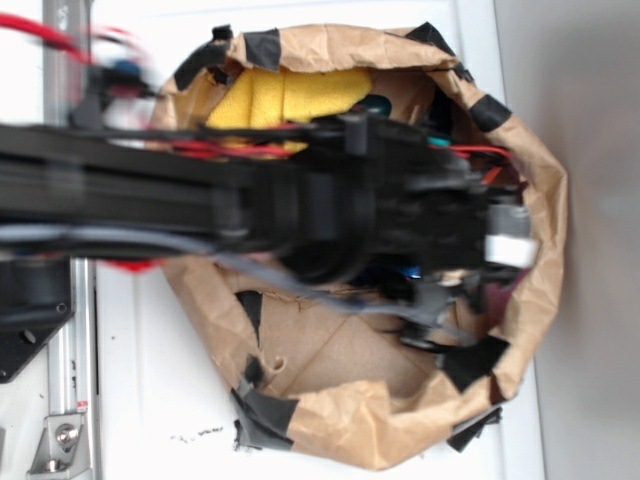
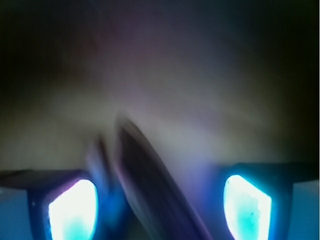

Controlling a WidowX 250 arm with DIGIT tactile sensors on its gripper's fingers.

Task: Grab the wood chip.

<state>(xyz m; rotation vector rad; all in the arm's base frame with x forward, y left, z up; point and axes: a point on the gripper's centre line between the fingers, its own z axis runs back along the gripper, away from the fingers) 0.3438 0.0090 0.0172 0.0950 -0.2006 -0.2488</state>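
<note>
The black robot arm (image 1: 250, 200) lies nearest the exterior camera, blurred and stretched across the view from the left, reaching over the rim of the brown paper bag (image 1: 400, 410) so that its gripper (image 1: 440, 300) hangs down inside the bag, where the things are kept. The bag stands on the white tabletop (image 1: 150, 380), its torn edges patched with black tape (image 1: 265, 410), which seems meant to hold the walls open for the arm. A yellow sponge (image 1: 290, 95) sits at the far wall of the bag, well apart from the gripper.

In the wrist view the gripper (image 2: 160, 200) stands wide apart, its two lit pads (image 2: 72, 210) at the lower corners with a broad gap between them. The wood chip (image 2: 150, 185) is a dark, narrow sliver in that gap, nearer the left pad, blurred. Its long axis runs from upper left to lower right, one pointed end toward the top of the view. Neither pad looks pressed on it, so I judge it not yet gripped, though the blur leaves contact uncertain
</note>
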